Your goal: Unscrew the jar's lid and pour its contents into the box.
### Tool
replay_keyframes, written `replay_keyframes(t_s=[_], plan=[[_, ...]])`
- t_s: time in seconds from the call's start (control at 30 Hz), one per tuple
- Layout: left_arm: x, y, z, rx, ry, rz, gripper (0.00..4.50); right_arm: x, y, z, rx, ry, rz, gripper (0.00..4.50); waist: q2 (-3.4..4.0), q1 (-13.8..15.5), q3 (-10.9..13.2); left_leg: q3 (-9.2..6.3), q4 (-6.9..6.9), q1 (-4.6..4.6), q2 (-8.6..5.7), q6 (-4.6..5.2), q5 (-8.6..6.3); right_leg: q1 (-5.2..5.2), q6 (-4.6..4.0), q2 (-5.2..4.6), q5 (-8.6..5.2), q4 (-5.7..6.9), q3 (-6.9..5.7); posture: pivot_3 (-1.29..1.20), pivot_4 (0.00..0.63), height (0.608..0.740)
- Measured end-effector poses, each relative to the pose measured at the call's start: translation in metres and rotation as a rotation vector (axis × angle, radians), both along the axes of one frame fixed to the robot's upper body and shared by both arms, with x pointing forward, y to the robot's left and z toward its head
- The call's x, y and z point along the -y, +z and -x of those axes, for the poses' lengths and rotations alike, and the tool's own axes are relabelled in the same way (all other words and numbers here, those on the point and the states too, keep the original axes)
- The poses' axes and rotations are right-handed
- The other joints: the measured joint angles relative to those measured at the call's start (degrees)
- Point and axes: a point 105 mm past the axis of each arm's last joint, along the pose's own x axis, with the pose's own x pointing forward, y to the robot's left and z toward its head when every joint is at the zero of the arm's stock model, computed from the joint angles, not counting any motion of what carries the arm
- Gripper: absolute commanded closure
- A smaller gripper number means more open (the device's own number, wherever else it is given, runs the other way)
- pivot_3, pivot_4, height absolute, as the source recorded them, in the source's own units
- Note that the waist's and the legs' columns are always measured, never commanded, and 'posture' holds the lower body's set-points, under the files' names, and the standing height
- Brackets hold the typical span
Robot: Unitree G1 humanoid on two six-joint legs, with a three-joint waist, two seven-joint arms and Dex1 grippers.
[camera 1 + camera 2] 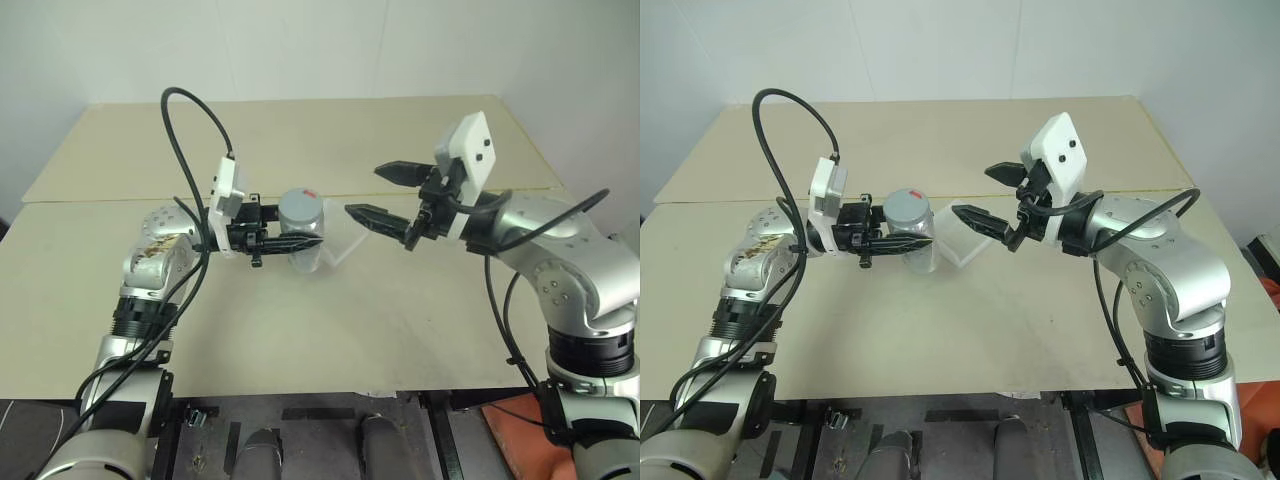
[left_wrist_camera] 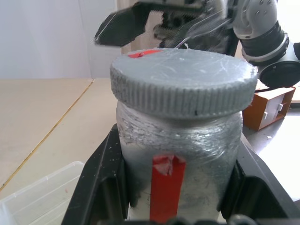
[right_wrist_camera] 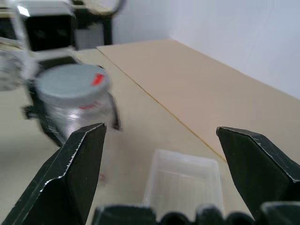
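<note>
The left gripper [image 1: 290, 243] pinches the jar [image 1: 303, 240] upright above the table, lid [image 1: 300, 206] on; the right gripper [image 1: 385, 192] hangs spread beside it. A weak pinch could let the jar spin.

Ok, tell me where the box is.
In the right eye view the box sits on the table near its middle, just right of the jar held by the left gripper, below the open right gripper.
</note>
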Motion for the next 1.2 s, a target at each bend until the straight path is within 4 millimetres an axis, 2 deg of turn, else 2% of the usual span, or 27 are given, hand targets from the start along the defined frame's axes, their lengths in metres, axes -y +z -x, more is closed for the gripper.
replay_keyframes(t_s=[0.17,0.23,0.5,0.6,0.77,1.2], plan=[[0.006,-0.002,0.001,-0.008,-0.021,0.007,2.54,-0.028,0.007,0.013,0.019,0.102,-0.023,0.09,0.00,0.1,0.0,-0.01,0.00,0.01,0.00,0.00,0.00,0.01,0.00,0.00,0.00,0.00,0.00,0.00,0.150,0.740],[0.008,-0.001,0.001,-0.005,-0.026,0.010,2.54,-0.038,0.005,0.010,0.007,0.115,-0.022,0.09,0.00,0.1,0.0,-0.01,0.00,0.00,0.00,-0.01,0.01,0.00,0.00,0.00,0.00,0.01,0.00,0.00,0.150,0.740],[0.012,-0.001,0.003,-0.004,-0.056,0.012,2.54,-0.059,0.002,-0.001,-0.007,0.132,-0.012,0.09,0.00,0.0,0.0,-0.02,0.00,0.01,0.00,-0.01,0.01,-0.01,0.00,0.00,0.00,0.01,-0.01,0.00,0.150,0.740],[0.012,-0.001,0.004,-0.004,-0.057,0.011,2.54,-0.059,0.000,-0.008,-0.020,0.115,-0.013,0.09,0.00,0.0,0.0,-0.01,0.00,0.01,0.00,-0.01,0.01,-0.01,0.00,0.00,0.00,0.01,0.00,0.00,0.150,0.740],[0.011,-0.001,0.003,-0.002,-0.053,0.006,2.54,-0.058,-0.001,-0.010,-0.020,0.130,-0.011,0.09,0.01,0.0,0.0,-0.02,0.00,0.00,0.00,-0.01,0.01,-0.01,0.00,0.00,0.00,0.02,0.00,0.00,0.150,0.740],[0.006,0.000,0.002,0.000,-0.030,-0.007,2.54,-0.033,-0.005,-0.005,-0.014,0.125,0.025,0.09,0.00,0.1,0.0,-0.01,0.00,0.00,0.00,-0.01,0.00,0.00,0.00,0.00,0.00,0.00,0.00,0.00,0.150,0.740]])
